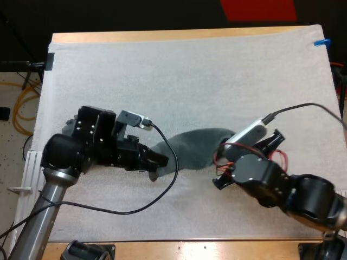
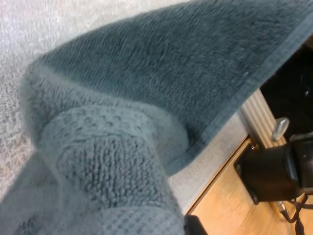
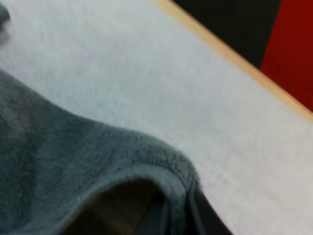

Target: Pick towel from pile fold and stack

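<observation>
Grips the towel (image 1: 195,145) at opposite ends, left gripper (image 1: 158,162) and right gripper (image 1: 221,154) both clamped on cloth, probably to pull it flat for folding, leaving it slung straight between the two over the mat (image 1: 190,81), touching each.

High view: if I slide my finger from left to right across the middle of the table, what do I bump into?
left claw → towel → right claw
</observation>
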